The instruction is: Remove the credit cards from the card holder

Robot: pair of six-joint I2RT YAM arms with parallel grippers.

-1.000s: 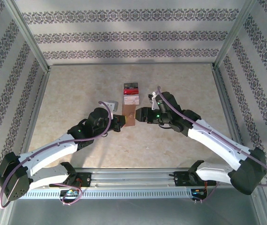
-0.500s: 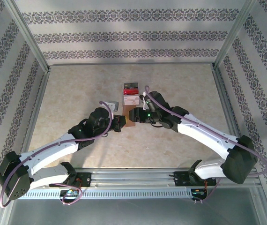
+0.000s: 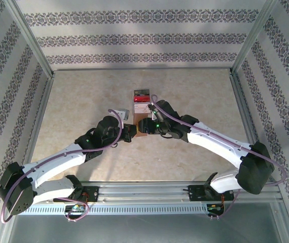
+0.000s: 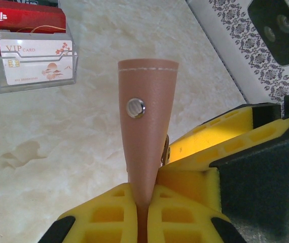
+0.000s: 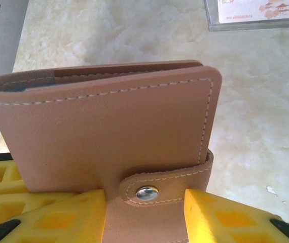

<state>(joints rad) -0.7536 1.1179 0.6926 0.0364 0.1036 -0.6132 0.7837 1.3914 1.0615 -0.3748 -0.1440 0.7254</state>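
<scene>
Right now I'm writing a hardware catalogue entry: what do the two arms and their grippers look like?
The left arm and right arm have white link shells with black joint housings, and a purple cable loops along each. The left gripper and right gripper have bright yellow fingers with lattice cut-outs, on black bodies.

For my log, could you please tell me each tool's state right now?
Left tool: closed, holding the card holder.
Right tool: astride the card holder's strap; whether it grips cannot be told.

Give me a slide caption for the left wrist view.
Left gripper shut on the tan card holder; clear tray with a VIP card behind.
</scene>
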